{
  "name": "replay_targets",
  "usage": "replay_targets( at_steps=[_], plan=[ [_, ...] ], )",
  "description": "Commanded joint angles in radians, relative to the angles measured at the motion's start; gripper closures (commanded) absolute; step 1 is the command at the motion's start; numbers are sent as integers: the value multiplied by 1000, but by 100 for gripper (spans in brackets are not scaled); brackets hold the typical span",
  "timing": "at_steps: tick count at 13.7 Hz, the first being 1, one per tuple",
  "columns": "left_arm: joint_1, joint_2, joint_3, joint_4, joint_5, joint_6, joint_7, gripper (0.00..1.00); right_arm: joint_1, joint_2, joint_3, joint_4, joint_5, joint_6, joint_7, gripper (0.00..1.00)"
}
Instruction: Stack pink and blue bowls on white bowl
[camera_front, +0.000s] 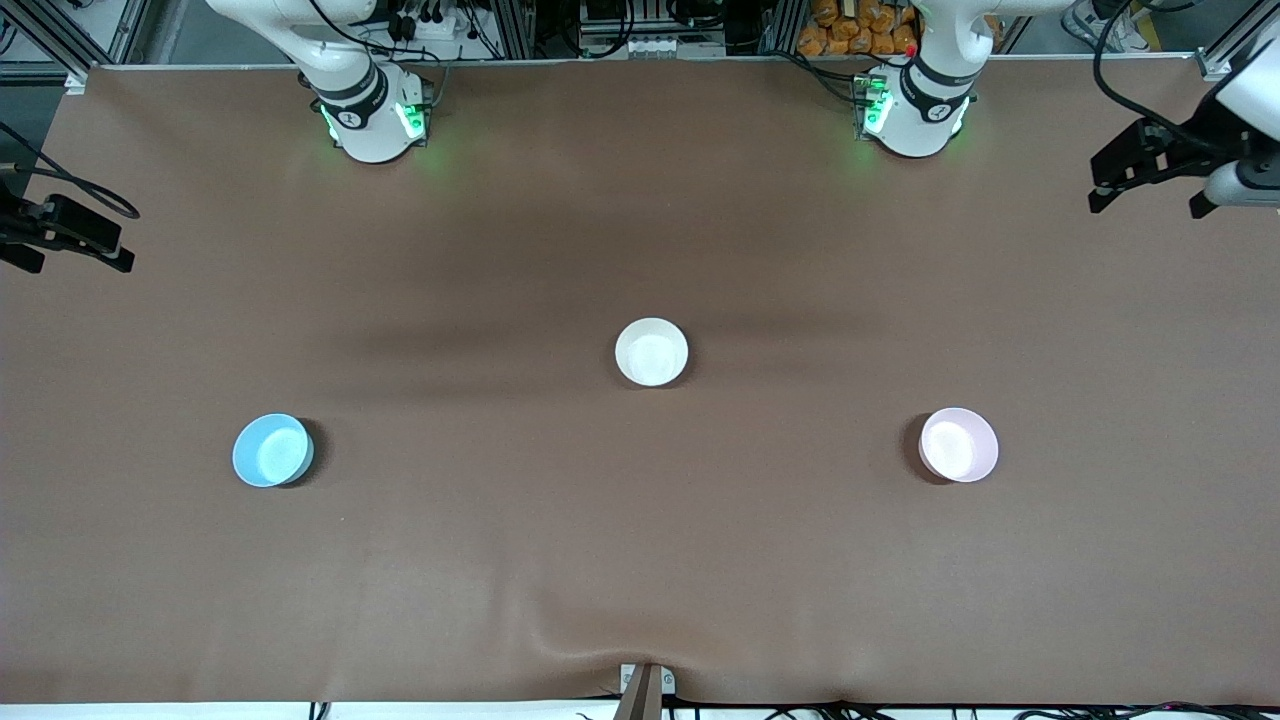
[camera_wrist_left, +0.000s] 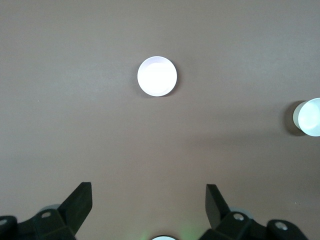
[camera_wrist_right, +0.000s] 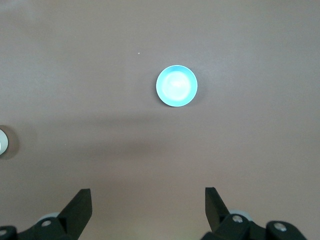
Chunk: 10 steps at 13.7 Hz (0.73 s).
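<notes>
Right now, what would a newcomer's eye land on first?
Three small round plastic bowls on brown cloth: the cream-white bowl mid-table, the sky-blue bowl toward the right arm's end, the pale pink bowl toward the left arm's. The left gripper and right gripper hang open above.

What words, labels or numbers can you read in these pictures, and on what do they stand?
None can be read.
The pink bowl, blue bowl and white bowl are plain.
Small round marks on the arm bases are too small to read.
</notes>
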Motion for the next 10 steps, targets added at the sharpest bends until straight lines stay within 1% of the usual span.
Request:
replay_targets(
  at_steps=[1, 3, 6, 10],
  plan=[
    [-2, 7, 5, 31, 9, -38, 2, 0, 3, -1, 0, 7, -2, -3, -1, 0],
    [-3, 9, 5, 33, 21, -38, 3, 0, 3, -1, 0, 7, -2, -3, -1, 0],
    [-8, 10, -4, 33, 86, -48, 7, 0, 3, -1, 0, 7, -2, -3, -1, 0],
    [2, 12, 0, 14, 71, -51, 26, 0, 3, -1, 0, 7, -2, -6, -1, 0]
  ],
)
